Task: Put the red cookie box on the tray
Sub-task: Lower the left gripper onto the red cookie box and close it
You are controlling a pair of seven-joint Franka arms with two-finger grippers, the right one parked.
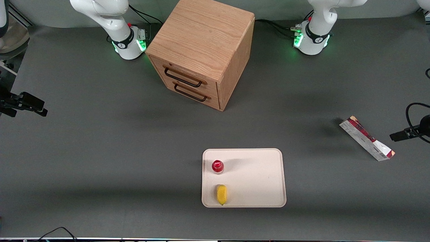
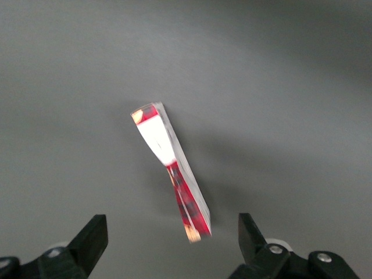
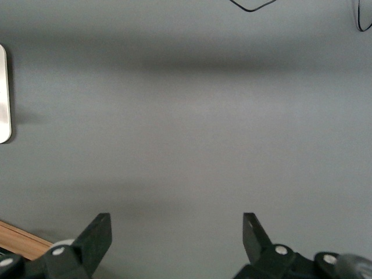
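Note:
The red cookie box [image 1: 367, 138] lies flat on the grey table toward the working arm's end, well away from the tray [image 1: 262, 178]. The left wrist view shows the same box [image 2: 171, 168] from above as a slim red, white and plaid strip, slanted. My left gripper [image 2: 172, 229] hangs above the box, open, with its two black fingers [image 2: 93, 235] spread wide and nothing between them. One end of the box lies under the gap between the fingers. The front view shows the gripper at the right edge. The tray is cream with a low rim, and its edge [image 3: 3, 93] shows in the right wrist view.
A small red-capped bottle [image 1: 217, 166] and a yellow fruit [image 1: 221, 194] rest on the tray's side toward the parked arm. A wooden two-drawer cabinet [image 1: 201, 50] stands farther from the front camera. My black left gripper and its cable [image 1: 410, 132] appear close beside the box in the front view.

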